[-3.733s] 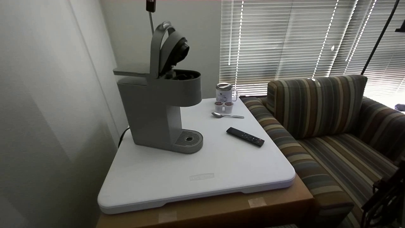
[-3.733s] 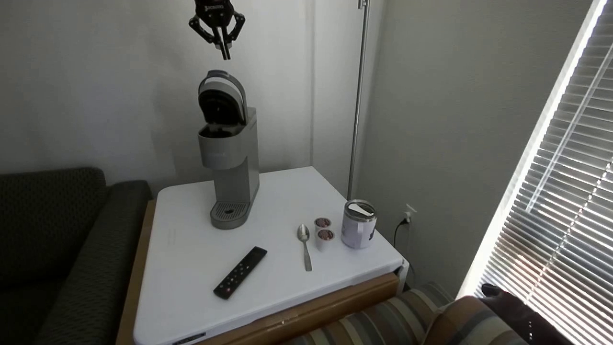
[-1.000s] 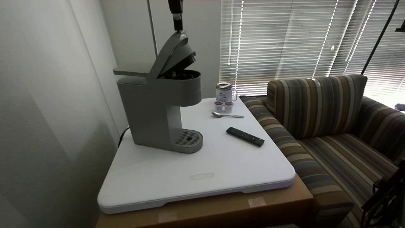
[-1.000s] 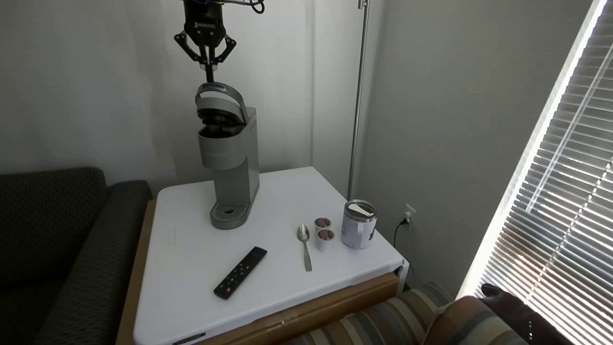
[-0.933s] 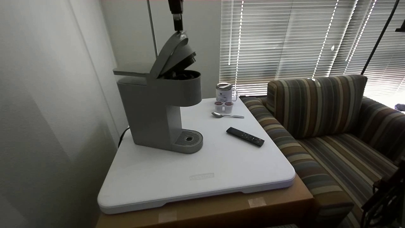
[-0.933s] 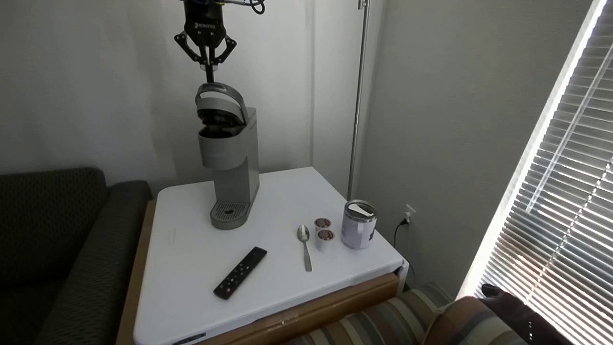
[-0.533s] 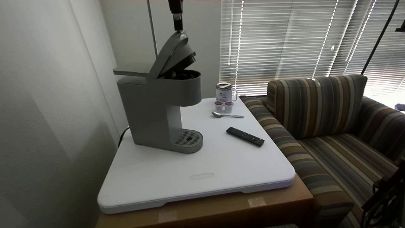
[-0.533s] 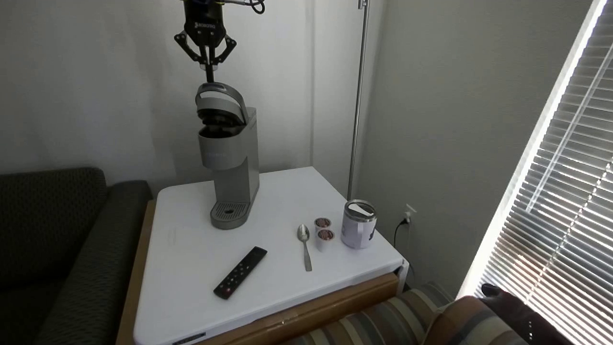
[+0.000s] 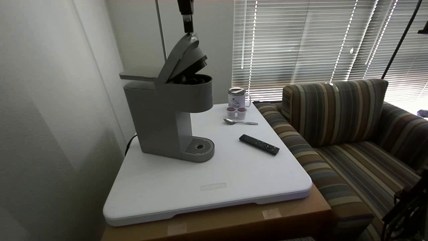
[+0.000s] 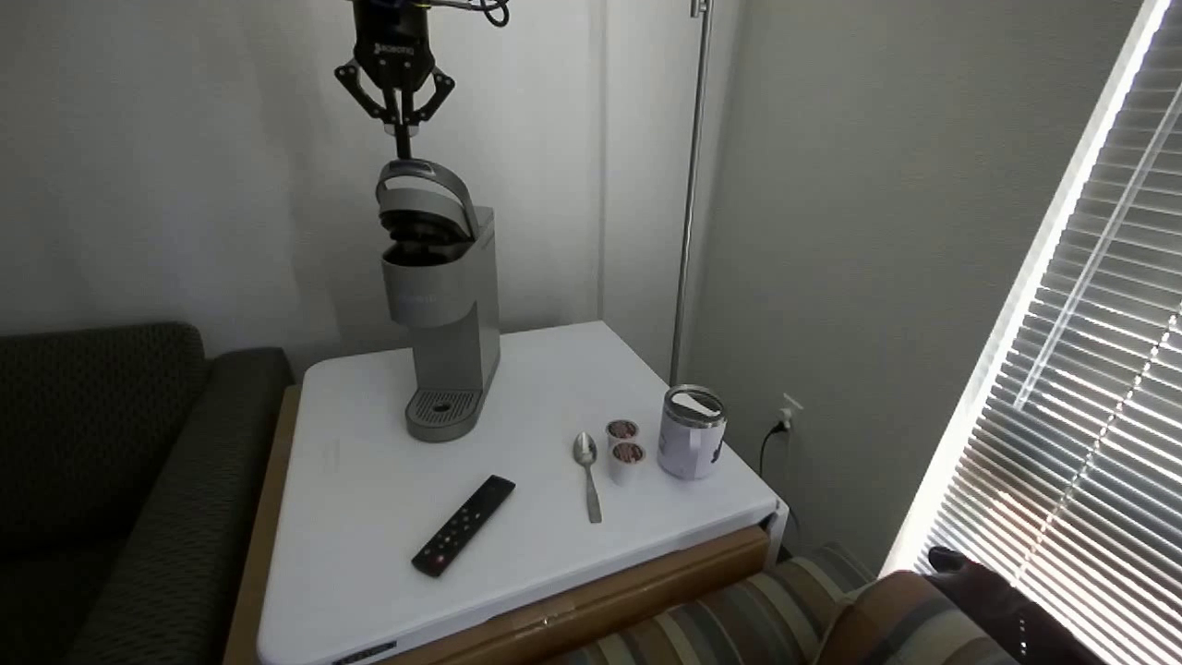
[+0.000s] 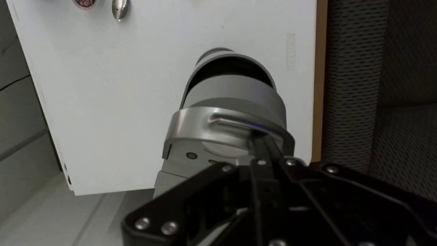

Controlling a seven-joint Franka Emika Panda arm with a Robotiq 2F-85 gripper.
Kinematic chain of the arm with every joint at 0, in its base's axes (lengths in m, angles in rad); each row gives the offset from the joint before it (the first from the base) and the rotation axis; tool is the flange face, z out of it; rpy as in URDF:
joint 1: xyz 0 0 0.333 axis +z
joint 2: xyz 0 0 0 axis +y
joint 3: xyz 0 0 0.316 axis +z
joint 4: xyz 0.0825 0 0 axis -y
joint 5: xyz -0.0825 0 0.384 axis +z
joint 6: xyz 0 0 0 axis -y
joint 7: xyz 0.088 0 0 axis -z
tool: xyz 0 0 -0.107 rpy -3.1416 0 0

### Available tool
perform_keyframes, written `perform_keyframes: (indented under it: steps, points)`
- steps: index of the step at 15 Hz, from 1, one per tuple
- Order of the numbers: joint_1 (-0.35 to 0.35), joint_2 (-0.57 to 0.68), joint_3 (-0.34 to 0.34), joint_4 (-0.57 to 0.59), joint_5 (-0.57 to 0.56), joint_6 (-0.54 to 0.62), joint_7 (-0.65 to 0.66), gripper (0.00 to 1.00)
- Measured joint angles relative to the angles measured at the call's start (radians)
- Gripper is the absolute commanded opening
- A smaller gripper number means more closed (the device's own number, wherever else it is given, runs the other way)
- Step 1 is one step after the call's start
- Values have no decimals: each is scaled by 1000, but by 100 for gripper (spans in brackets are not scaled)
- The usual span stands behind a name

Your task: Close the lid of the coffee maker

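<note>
Lid, touched at twelve o'clock by my clenched gripper, tilts half-open on one coffee maker, one mug and two pods at its three o'clock in an exterior view.

Grey coffee maker, striped armchair

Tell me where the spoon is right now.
In an exterior view the spoon lies on the white tabletop, just left of the two coffee pods and right of the black remote; the wrist view shows only its bowl, upper left.
</note>
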Motion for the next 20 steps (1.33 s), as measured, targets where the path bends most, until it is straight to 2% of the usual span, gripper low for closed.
perform_keyframes:
  steps: [10,20]
  points:
    - [-1,18,0,-1,1,-45,0,0]
    - [-2,128,10,6,73,-28,0,0]
